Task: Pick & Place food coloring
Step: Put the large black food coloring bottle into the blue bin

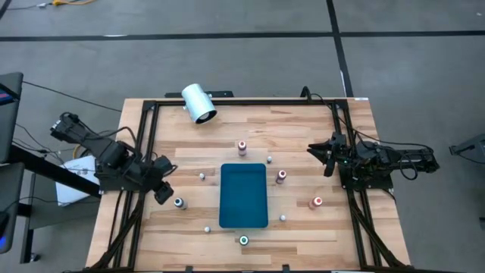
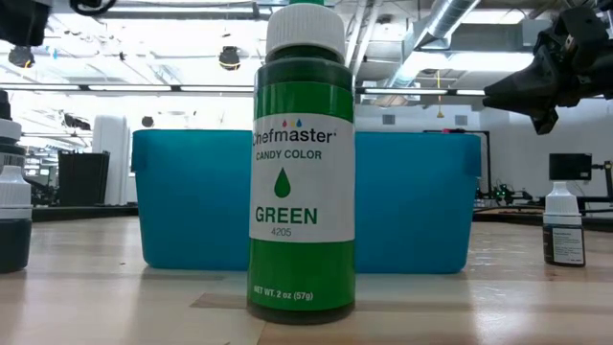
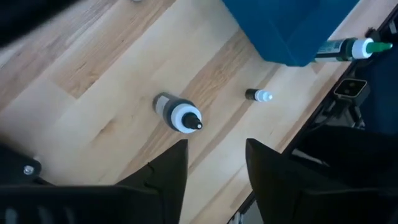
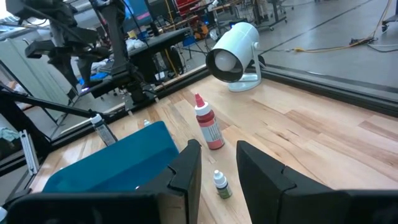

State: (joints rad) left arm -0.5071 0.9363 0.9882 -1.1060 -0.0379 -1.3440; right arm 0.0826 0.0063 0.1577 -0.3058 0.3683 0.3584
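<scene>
Grey concrete floor [image 1: 227,61] crossed by dark lines surrounded the wooden table [image 1: 295,129]; exposed ceiling ducts [image 2: 450,19] hung above bright overhead lighting.

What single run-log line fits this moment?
left gripper: open, above bottle | right gripper: waiting at right side, empty | blue bin: mid-table
</scene>
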